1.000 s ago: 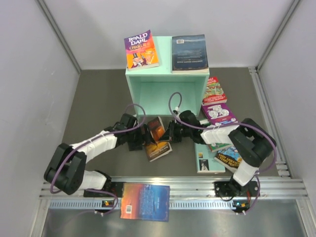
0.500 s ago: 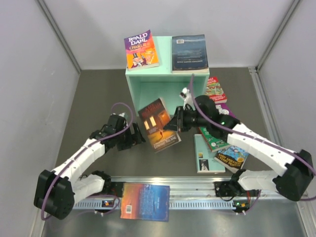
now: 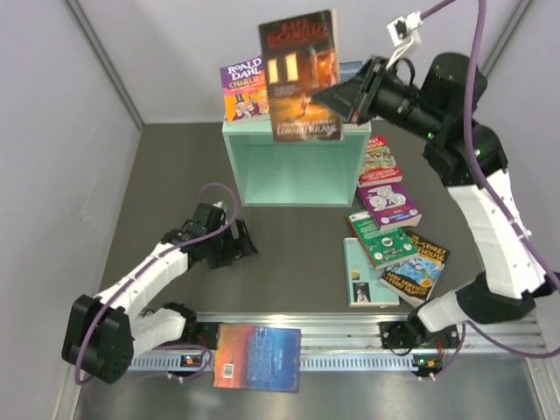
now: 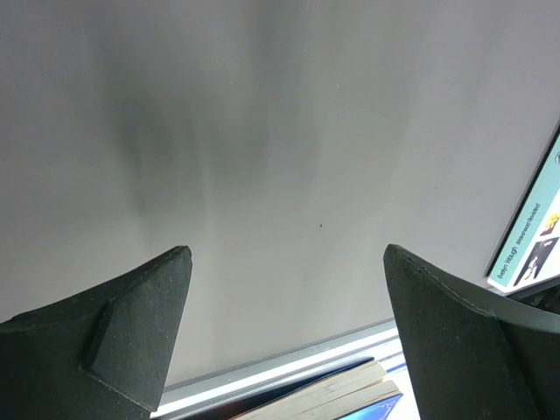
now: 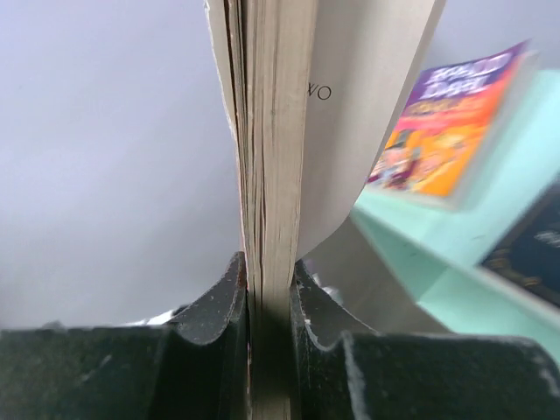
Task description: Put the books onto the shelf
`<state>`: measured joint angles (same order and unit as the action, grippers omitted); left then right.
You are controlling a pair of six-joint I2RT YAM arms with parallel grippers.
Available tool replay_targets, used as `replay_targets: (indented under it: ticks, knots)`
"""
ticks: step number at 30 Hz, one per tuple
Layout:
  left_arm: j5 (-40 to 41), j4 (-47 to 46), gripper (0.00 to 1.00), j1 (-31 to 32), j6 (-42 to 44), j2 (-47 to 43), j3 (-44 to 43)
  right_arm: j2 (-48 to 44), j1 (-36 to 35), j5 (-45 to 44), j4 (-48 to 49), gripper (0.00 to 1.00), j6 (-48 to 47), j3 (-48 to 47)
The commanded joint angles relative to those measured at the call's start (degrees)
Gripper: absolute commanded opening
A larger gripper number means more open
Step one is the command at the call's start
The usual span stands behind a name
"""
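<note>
Left gripper [image 4: 286, 254] spread wide, dark fingers [image 4: 122, 337] at both lower corners, grey tabletop [image 4: 262, 122] showing between them. Silver rail [image 4: 280, 366] low in shot, book [image 4: 346, 398] with cream page edges just beside it. Teal book [image 4: 532, 236] tilted at right edge

The shelf [image 3: 293, 166] is mint-green; the dark brown book [image 3: 300, 74] shows orange-lit windows.

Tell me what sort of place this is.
Likely a robot lab cell, not a home: bare grey partition walls, an aluminium rail along the front, books staged around one shelf.
</note>
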<state>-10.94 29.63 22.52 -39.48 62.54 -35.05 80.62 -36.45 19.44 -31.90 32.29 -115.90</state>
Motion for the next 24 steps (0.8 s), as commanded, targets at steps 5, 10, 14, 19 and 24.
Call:
replay_targets:
  ticks: [5, 10, 14, 19, 24]
  knots:
    - [0.6, -0.5, 0.96, -0.3, -0.8, -0.3, -2.0, 16.3, 15.2, 8.1, -12.1, 0.00, -2.7, -18.8]
    - [1.0, -1.1, 0.96, -0.3, -1.3, -1.0, -1.0, 23.3, 20.5, 11.0, -11.8, 0.00, -1.0, -24.0]
    - [1.5, -0.5, 0.96, -0.3, -1.3, -2.3, -1.3, 24.1, 23.9, 10.9, -10.6, 0.00, -0.2, -23.8]
    - [2.4, -1.1, 0.96, -0.3, -1.3, -2.2, -0.8, 25.1, 25.7, 13.9, -10.6, 0.00, 0.1, -23.2]
    - [2.1, -2.4, 0.96, -0.3, -1.3, -0.4, -1.3, 26.0, 26.1, 15.8, -13.4, 0.02, -0.5, -21.7]
